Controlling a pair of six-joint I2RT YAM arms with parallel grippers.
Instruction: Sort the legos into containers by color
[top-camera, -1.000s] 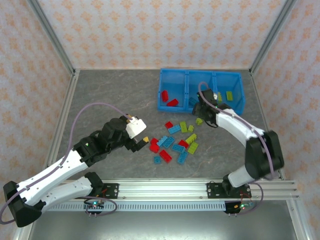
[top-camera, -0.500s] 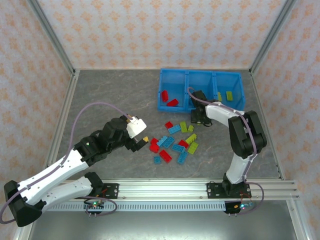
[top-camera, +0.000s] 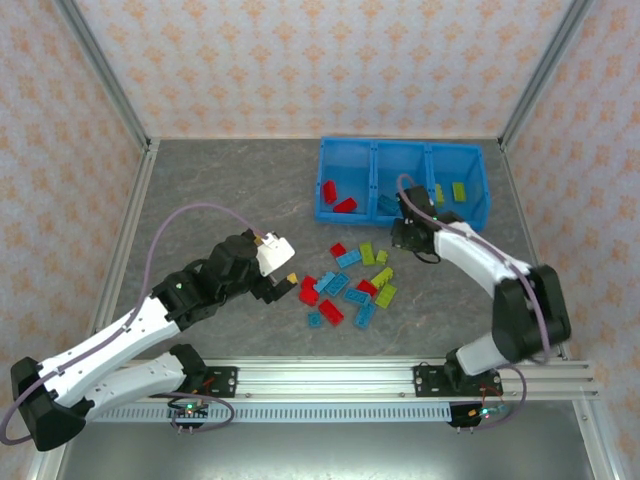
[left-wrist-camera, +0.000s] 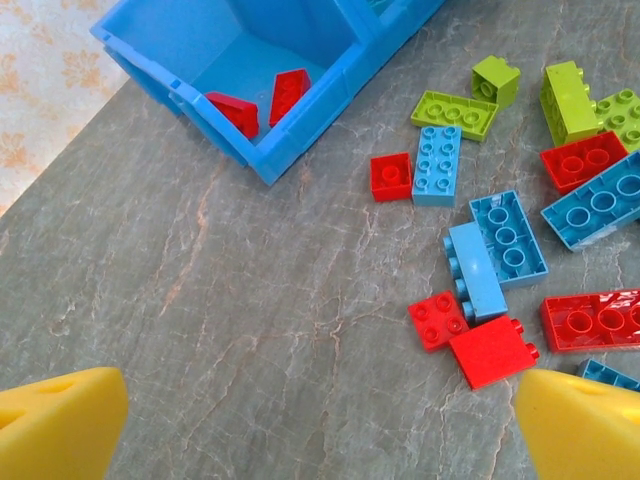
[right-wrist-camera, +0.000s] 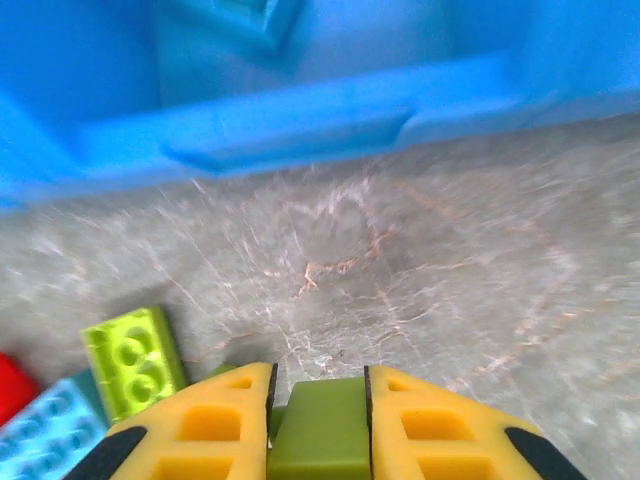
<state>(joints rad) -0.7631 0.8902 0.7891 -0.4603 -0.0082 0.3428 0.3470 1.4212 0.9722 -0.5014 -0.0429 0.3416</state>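
Observation:
My right gripper (right-wrist-camera: 318, 400) is shut on a yellow-green lego (right-wrist-camera: 320, 430), low over the table just in front of the blue containers' wall (right-wrist-camera: 300, 120). From above, the right gripper (top-camera: 400, 240) sits below the middle compartment of the containers (top-camera: 400, 147). Several red, light blue and yellow-green legos (top-camera: 350, 285) lie scattered on the grey table. My left gripper (left-wrist-camera: 320, 430) hangs open over bare table, left of a red lego (left-wrist-camera: 437, 320); from above, the left gripper (top-camera: 284, 287) is at the pile's left edge. Two red legos (left-wrist-camera: 262, 100) lie in the left compartment.
Yellow-green legos (top-camera: 458, 190) lie in the right compartment. Another yellow-green brick (right-wrist-camera: 135, 362) lies just left of my right fingers. Metal frame posts and patterned walls ring the table. Bare table stretches left of the containers (left-wrist-camera: 300, 140).
The right gripper's jaws have closed on the yellow-green lego in front of the containers, and the right arm shifted pose. The left arm has barely moved.

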